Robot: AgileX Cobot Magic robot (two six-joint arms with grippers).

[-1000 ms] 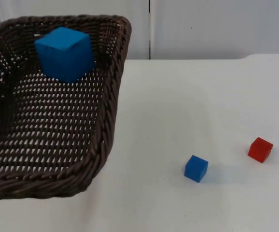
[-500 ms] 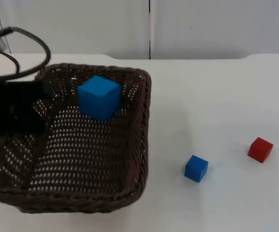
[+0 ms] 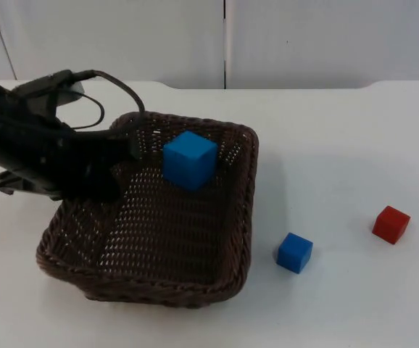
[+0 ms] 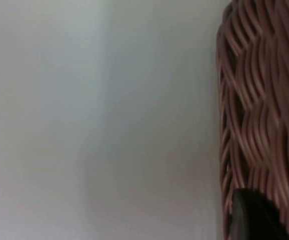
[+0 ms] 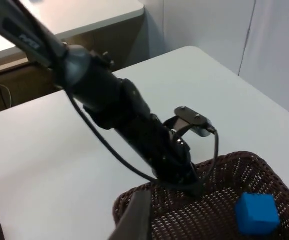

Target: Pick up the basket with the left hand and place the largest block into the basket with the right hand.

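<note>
The largest block (image 3: 189, 159), bright blue, already sits inside the basket (image 3: 217, 279), against its far wall, so the main job looks done. The left gripper (image 3: 115, 156) is clamped on the basket's rim at the far left corner; whether the basket rests on the table (image 3: 325, 145) or hangs just above it I cannot tell. The right gripper (image 5: 134, 220) waits high off to the side, fingers' state unclear. A small blue block (image 3: 294, 252) lies close by the basket's right side and a red block (image 3: 391, 224) farther right, well apart from the basket, with open room between
</note>
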